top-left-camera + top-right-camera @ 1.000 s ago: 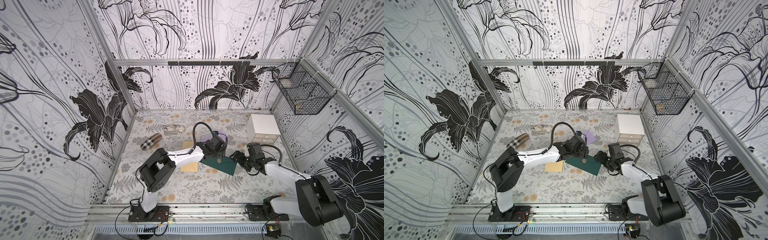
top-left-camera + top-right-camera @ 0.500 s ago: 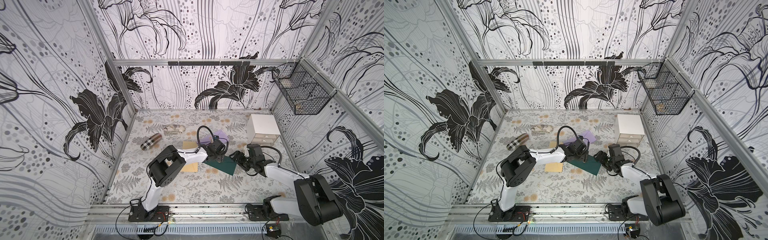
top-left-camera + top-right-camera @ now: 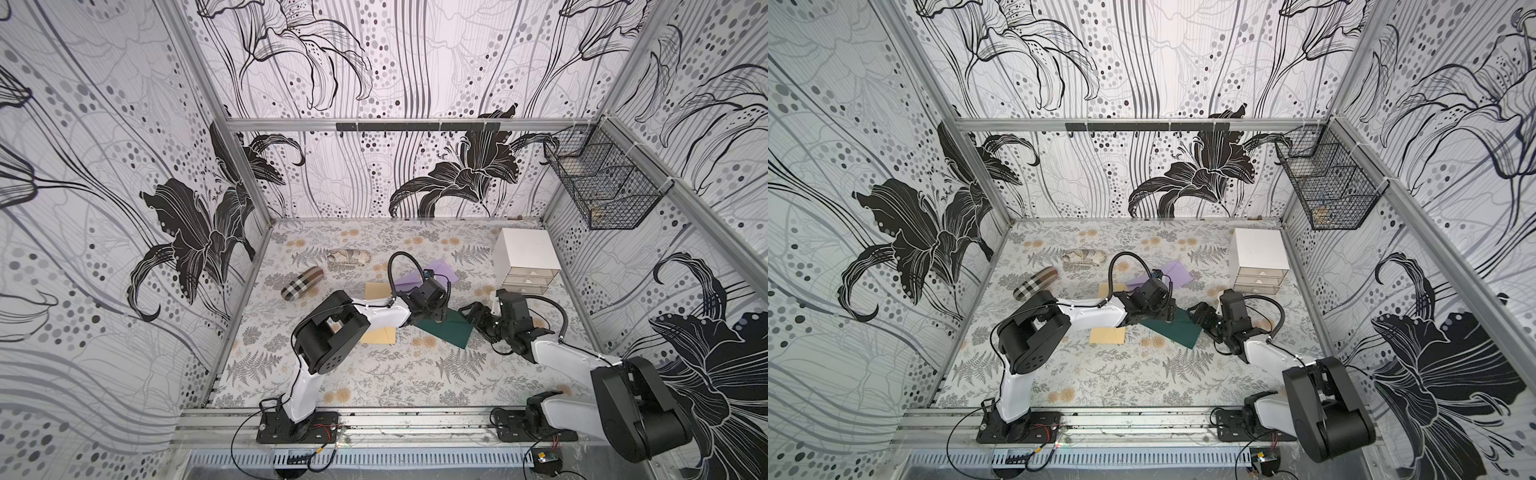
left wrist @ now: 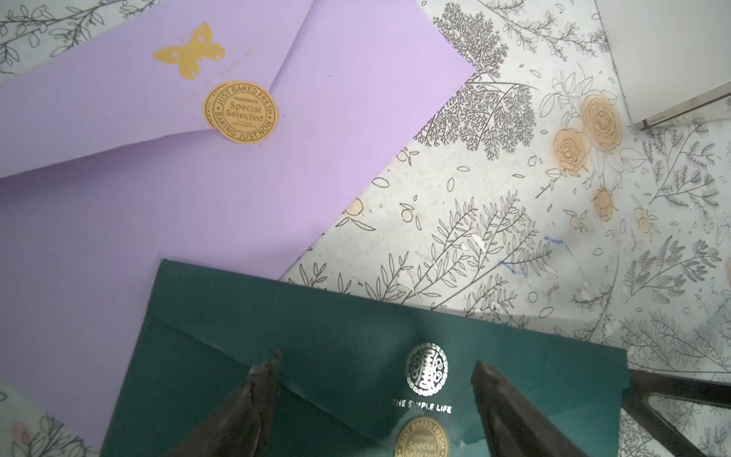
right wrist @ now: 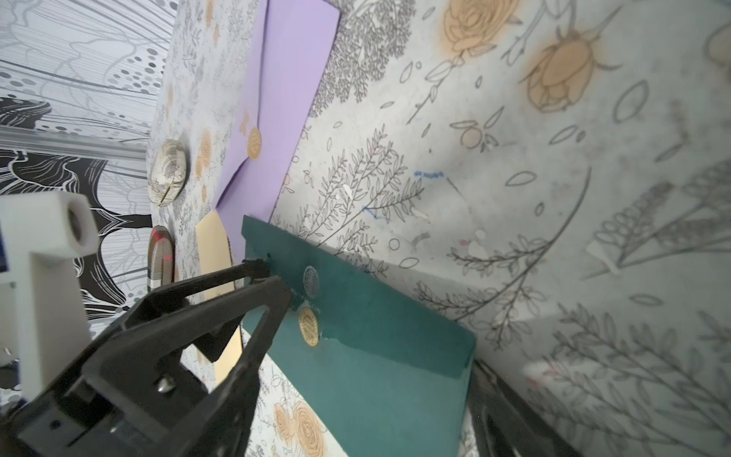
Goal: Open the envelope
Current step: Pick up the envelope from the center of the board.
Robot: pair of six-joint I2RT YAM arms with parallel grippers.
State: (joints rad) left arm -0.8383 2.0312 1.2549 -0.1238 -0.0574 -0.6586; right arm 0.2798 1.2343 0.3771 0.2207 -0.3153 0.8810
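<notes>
A dark green envelope (image 3: 452,331) (image 3: 1180,331) lies flat mid-table, flap down. A gold sticker (image 5: 308,326) sits at the flap's tip, below a silver emblem (image 4: 427,368). My left gripper (image 3: 435,319) (image 4: 375,362) is open right over the flap. Its two fingertips (image 4: 273,360) are down at the paper on either side of the emblem. My right gripper (image 3: 471,318) (image 3: 1200,318) stands open at the envelope's right end. One of its fingers (image 5: 510,411) lies just beside that short edge; the other finger is in view too.
A purple envelope (image 3: 434,272) (image 4: 197,166) with a gold sticker lies just behind the green one. Tan envelopes (image 3: 379,335) lie under the left arm. A white drawer box (image 3: 525,259) stands back right. A plaid case (image 3: 302,282) and a patterned pouch (image 3: 348,256) lie back left.
My left gripper has come down over the green envelope's flap and sticker in both top views. The right arm has hardly moved.
</notes>
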